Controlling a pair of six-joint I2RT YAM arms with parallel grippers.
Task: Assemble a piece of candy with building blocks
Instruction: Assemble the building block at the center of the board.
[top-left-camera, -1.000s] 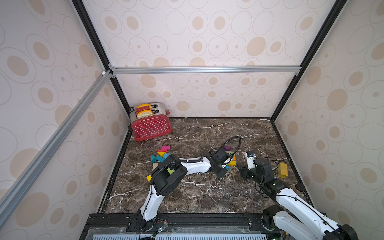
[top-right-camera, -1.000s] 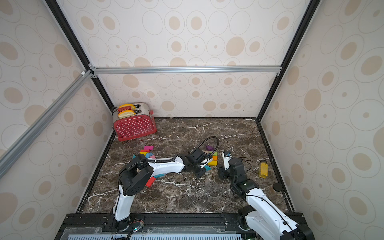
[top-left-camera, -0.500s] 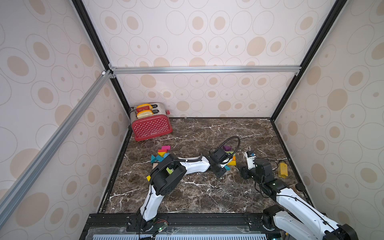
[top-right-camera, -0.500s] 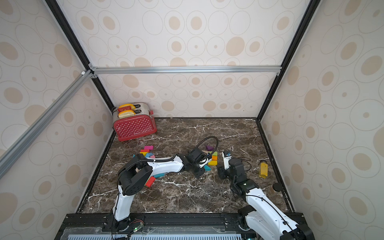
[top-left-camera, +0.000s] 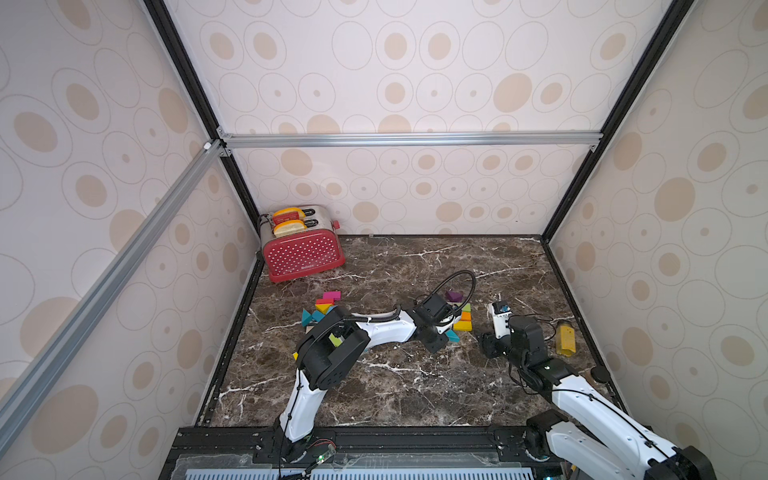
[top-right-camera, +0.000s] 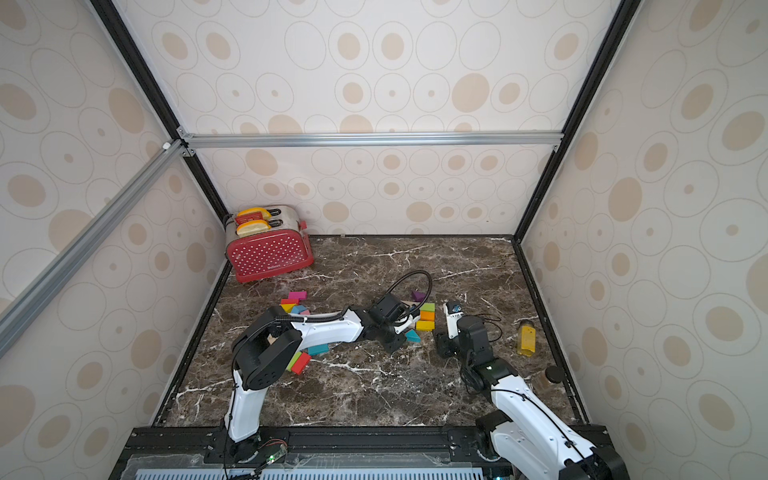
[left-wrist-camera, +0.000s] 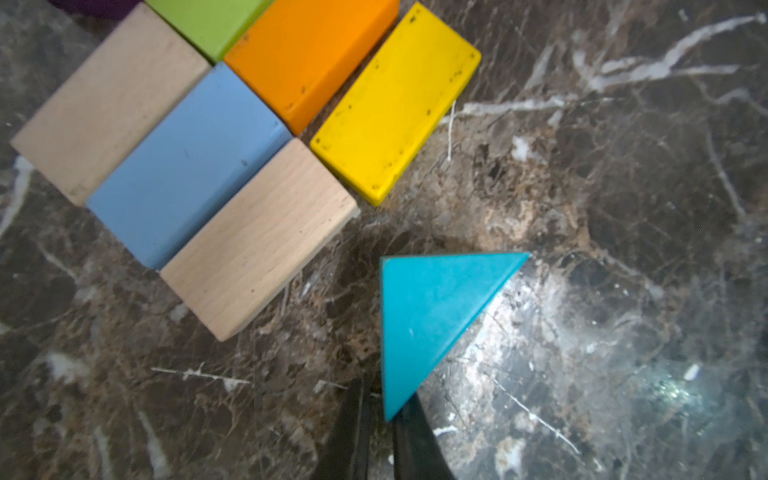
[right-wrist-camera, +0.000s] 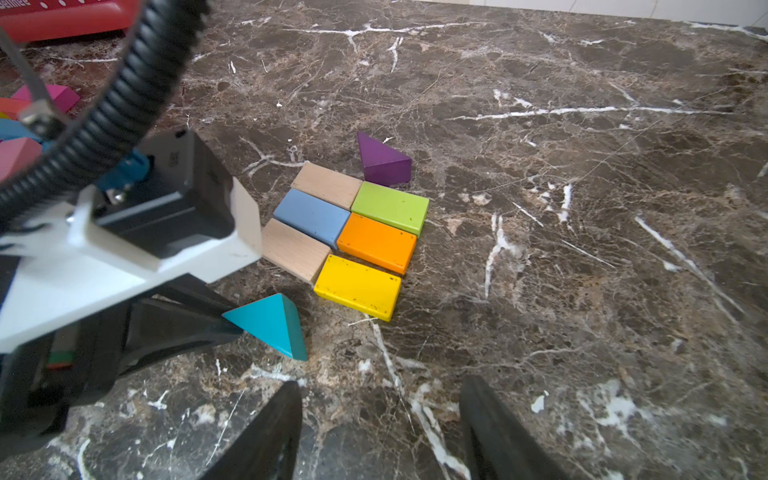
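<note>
Pinching the teal wedge (left-wrist-camera: 432, 316) by its corner, lower centre of the left wrist frame, the left gripper (left-wrist-camera: 386, 409) should nudge it squarely against the brick rectangle (left-wrist-camera: 187, 166); the right gripper (right-wrist-camera: 380, 388) hovers half-open, empty.

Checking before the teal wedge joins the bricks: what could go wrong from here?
1. The left end effector pinches the teal wedge only at one sharp corner, so it may pivot or slip free.
2. The wedge is near the yellow brick and a bare wood brick; pushing it in could knock the neat six-brick rectangle apart.
</note>
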